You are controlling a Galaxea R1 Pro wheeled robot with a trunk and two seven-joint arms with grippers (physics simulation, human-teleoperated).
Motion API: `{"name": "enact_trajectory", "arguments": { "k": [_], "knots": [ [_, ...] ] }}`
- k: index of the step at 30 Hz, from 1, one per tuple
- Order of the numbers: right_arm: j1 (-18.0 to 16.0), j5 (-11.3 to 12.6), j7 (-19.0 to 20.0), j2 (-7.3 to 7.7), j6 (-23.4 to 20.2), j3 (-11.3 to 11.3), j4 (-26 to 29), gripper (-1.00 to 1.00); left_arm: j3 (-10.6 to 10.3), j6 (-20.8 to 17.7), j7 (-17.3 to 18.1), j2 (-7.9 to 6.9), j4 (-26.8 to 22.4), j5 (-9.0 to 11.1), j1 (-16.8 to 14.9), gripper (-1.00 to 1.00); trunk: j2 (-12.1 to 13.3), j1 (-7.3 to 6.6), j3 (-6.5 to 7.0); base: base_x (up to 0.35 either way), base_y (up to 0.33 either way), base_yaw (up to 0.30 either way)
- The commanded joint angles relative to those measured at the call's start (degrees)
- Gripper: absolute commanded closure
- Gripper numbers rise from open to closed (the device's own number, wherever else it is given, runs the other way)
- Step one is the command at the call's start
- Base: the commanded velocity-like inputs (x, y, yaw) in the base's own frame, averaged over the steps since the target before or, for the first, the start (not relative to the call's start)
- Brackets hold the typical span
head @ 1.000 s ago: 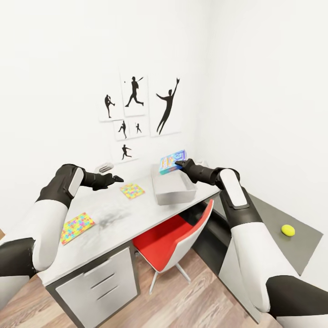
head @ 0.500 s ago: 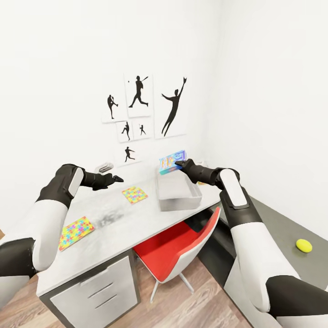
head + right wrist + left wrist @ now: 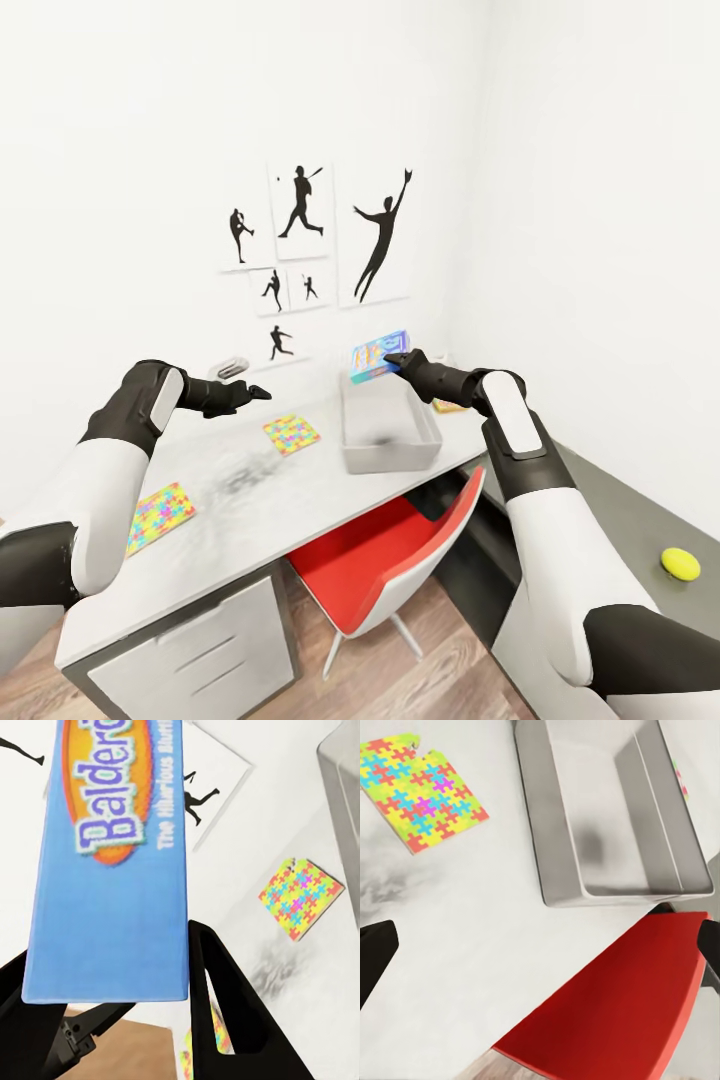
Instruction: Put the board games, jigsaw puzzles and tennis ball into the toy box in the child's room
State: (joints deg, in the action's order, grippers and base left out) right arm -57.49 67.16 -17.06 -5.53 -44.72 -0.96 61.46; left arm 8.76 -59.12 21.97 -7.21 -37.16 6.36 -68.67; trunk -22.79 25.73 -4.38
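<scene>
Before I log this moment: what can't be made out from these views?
- Left tool, head view: too small to tell open or shut.
- Item behind the right arm, head view: mostly hidden; cannot identify.
- Blue game, right wrist view: title cut off by the edge.
- Toy box, left wrist view: far end cut off.

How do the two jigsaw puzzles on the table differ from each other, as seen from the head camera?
The near puzzle lies close to the table's front edge, below the left arm; the far puzzle lies farther back, beside the toy box. The near puzzle looks larger in this view, likely only because it is closer. Both are flat, multicoloured mats lying untouched on the white tabletop.
</scene>
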Motion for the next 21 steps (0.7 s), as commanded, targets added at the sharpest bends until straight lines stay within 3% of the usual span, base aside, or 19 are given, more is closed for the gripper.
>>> {"name": "enact_trajectory", "arguments": {
  "k": [1,21],
  "knots": [
    [-0.05,0.61,-0.6,-0.01,-0.04,-0.01,0.06,1.0,0.12,-0.38,-0.17,0.01,-0.02,0.41,-0.06,-1.0,-0.13,0.05,-0.13,0.163,-0.116,0.001],
    [-0.08,0.52,-0.6,-0.01,-0.16,-0.03,-0.03,1.0,0.12,-0.34,-0.17,0.01,-0.02,0.53,-0.06,-1.0,-0.13,0.05,-0.13,0.041,-0.022,0.0]
  ]
}}
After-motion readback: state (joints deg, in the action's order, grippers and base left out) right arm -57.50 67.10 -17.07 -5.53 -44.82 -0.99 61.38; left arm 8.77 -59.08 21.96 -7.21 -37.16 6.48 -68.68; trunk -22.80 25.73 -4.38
